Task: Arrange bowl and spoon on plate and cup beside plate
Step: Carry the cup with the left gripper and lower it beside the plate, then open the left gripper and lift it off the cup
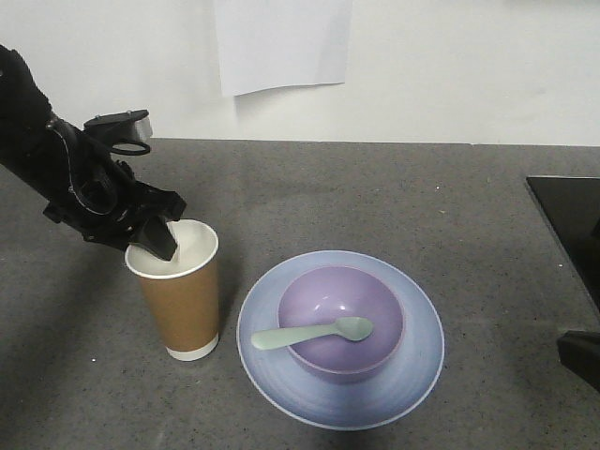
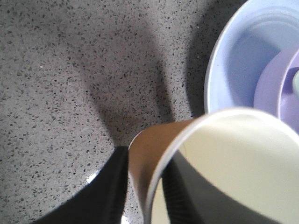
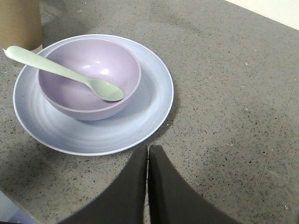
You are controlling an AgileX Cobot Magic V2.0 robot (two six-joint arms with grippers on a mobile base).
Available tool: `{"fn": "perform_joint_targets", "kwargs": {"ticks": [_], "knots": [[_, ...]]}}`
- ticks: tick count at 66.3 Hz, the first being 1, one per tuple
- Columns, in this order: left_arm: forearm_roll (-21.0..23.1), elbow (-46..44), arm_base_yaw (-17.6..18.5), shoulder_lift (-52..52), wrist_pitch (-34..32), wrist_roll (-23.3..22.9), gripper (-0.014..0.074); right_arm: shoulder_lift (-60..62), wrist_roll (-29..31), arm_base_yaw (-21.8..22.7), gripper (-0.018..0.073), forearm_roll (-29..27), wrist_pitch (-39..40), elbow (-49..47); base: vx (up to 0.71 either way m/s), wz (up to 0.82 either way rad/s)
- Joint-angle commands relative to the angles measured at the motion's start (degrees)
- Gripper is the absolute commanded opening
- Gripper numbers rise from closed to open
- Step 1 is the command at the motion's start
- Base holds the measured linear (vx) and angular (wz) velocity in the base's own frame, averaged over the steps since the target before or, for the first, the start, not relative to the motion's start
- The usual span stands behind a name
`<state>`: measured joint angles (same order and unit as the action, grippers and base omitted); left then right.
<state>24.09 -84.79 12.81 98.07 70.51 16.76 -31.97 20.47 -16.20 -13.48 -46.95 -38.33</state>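
Note:
The brown paper cup [image 1: 183,300] stands upright on the grey counter just left of the plate [image 1: 412,366]. My left gripper [image 1: 161,246] straddles its near rim, one finger inside and one outside, shut on the cup wall [image 2: 145,154]. The lavender bowl [image 1: 323,295] sits in the middle of the pale blue plate. The mint spoon [image 1: 309,333] rests with its scoop in the bowl and its handle over the rim. My right gripper [image 3: 148,149] is shut and empty, raised well to the right of the plate. That view also shows the bowl [image 3: 84,60], the spoon [image 3: 60,70] and the cup [image 3: 18,21].
A black flat object [image 1: 567,216] lies at the counter's right edge. A dark piece of the right arm [image 1: 581,358] shows at the lower right. A white wall with a paper sheet [image 1: 281,42] bounds the back.

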Motion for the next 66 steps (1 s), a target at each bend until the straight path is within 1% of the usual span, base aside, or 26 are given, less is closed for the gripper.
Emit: {"fn": "perform_joint_targets", "kwargs": {"ticks": [1, 11, 18, 29, 41, 52, 66], "knots": [[2.20, -1.22, 0.12, -2.31, 0.66, 0.12, 0.0283, -0.21, 0.42, 0.31, -0.0004, -0.50, 3.44, -1.51, 0.00, 0.00], [2.25, -1.22, 0.12, -2.31, 1.15, 0.12, 0.0330, -0.21, 0.42, 0.31, -0.0004, -0.50, 3.44, -1.51, 0.00, 0.00], [2.85, -1.22, 0.12, -2.31, 1.15, 0.07, 0.0331, -0.21, 0.42, 0.31, -0.0004, -0.50, 3.44, -1.51, 0.00, 0.00], [5.36, -1.22, 0.12, -2.50, 1.15, 0.07, 0.0331, -0.21, 0.42, 0.31, -0.0004, -0.50, 3.44, -1.51, 0.00, 0.00], [5.48, -1.64, 0.12, -3.49, 1.15, 0.01, 0.0331, -0.21, 0.42, 0.31, -0.0004, -0.50, 3.44, -1.51, 0.00, 0.00], [4.13, -3.25, 0.12, -4.86, 1.15, -0.11, 0.0331, -0.21, 0.42, 0.31, -0.0004, -0.50, 3.44, -1.51, 0.00, 0.00], [1.22, -4.15, 0.07, -7.18, 1.15, -0.58, 0.0331, -0.21, 0.42, 0.31, -0.0004, -0.50, 3.44, -1.51, 0.00, 0.00]]}}
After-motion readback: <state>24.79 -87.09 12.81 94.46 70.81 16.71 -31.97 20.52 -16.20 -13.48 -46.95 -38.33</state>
